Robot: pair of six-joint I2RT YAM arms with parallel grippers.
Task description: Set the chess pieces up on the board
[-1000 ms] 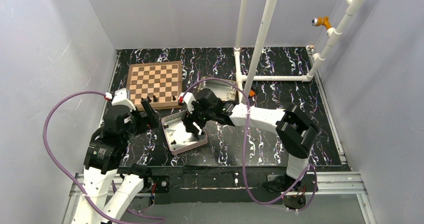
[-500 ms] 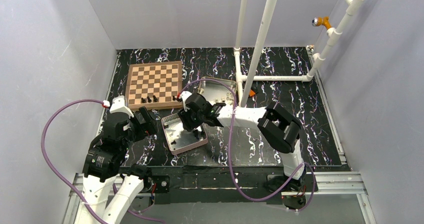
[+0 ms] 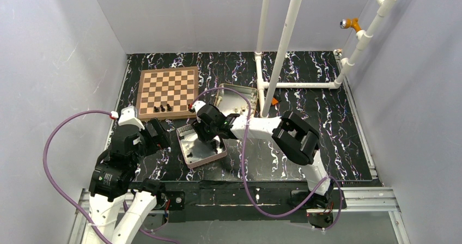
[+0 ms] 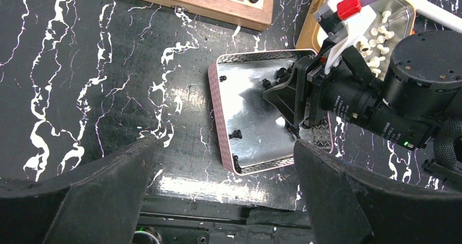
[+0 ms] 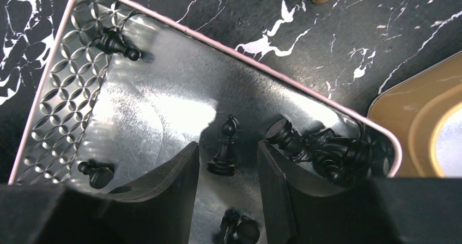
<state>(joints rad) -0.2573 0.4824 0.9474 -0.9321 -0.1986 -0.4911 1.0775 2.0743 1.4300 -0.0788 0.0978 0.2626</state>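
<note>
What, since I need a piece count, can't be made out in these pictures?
- Right wrist view: black pieces heaped in a corner of the tin merge into one dark clump; another is cut by the bottom edge.
- Top view: pieces on the board are too small to name; the right gripper covers part of the tin.
- Left wrist view: the board runs off the top edge; the right arm covers part of the gold tin of white pieces.

The chess pieces (image 5: pixel 224 146) are black and white, the board (image 3: pixel 168 91) checked tan-brown.
</note>
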